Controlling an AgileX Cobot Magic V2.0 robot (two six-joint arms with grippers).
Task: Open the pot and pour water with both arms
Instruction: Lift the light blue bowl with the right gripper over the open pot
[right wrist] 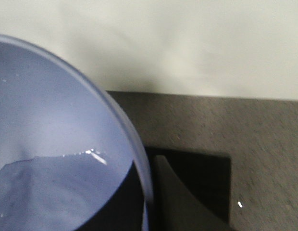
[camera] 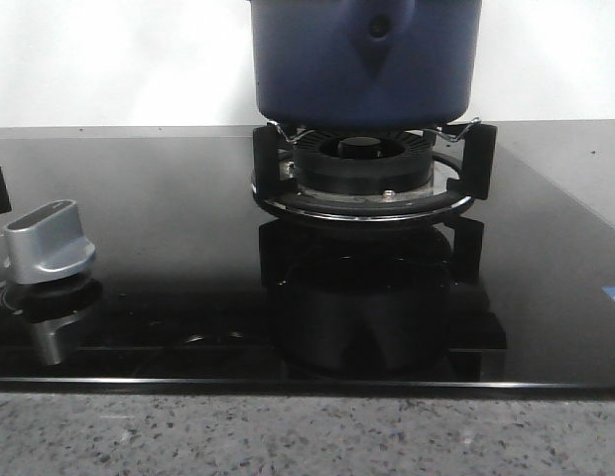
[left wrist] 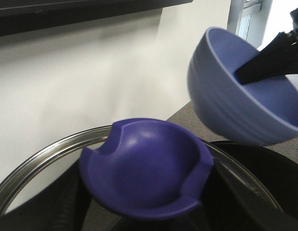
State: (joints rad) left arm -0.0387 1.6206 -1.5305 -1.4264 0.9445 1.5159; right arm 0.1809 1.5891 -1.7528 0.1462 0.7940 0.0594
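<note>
The dark-blue pot sits on the burner at the top of the front view, where neither gripper shows. In the left wrist view my left gripper is shut on the blue knob of a glass lid with a metal rim, held up off the pot. A light-blue bowl hangs tilted beside the lid, with the right gripper's black fingers on its rim. In the right wrist view my right gripper pinches the bowl's rim, and water lies inside the bowl.
The black burner ring with prongs stands on the glossy black stovetop. A silver stove knob is at the left. A speckled grey counter edge runs along the front, and a white wall stands behind.
</note>
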